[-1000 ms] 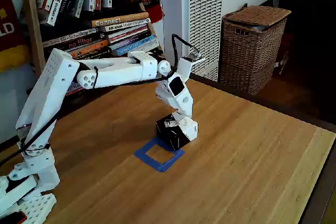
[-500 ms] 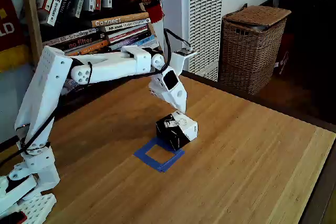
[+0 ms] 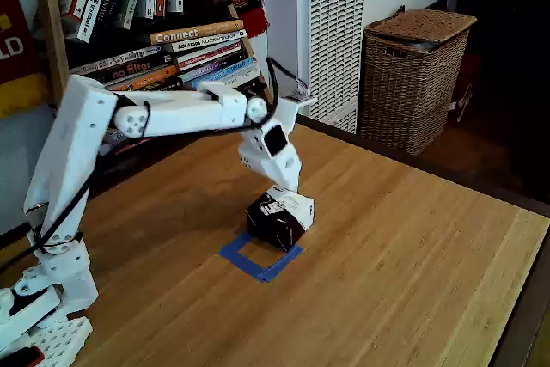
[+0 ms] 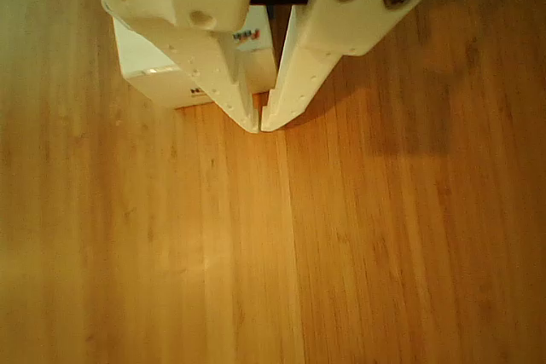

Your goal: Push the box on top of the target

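Two fingers are sitting nearly pinched together with nothing between them, tips almost touching, down low at the back side of the box, whose white top is showing just behind them in the other view. One box is overlapping the far corner of the one target, a blue tape square on the tabletop, so I'd say the job's maybe halfway: most of the square is lying bare and the box needs shoving further toward the camera. One wicker basket is standing well off to the right, out of the way.
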You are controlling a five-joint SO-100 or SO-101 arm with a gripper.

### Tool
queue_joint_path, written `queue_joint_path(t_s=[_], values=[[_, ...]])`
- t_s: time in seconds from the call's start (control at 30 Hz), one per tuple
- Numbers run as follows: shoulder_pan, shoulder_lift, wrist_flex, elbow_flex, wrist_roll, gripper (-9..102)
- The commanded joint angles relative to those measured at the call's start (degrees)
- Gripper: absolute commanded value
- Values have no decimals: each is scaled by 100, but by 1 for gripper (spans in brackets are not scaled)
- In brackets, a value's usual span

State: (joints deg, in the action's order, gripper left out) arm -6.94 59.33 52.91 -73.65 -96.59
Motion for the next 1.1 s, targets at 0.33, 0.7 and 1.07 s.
queue_joint_path(t_s=[0.33, 0.7, 1.07], values=[[-35, 606, 44, -141, -105, 0], [-132, 747, -26, -439, -211, 0], [-369, 940, -26, -439, -325, 0]])
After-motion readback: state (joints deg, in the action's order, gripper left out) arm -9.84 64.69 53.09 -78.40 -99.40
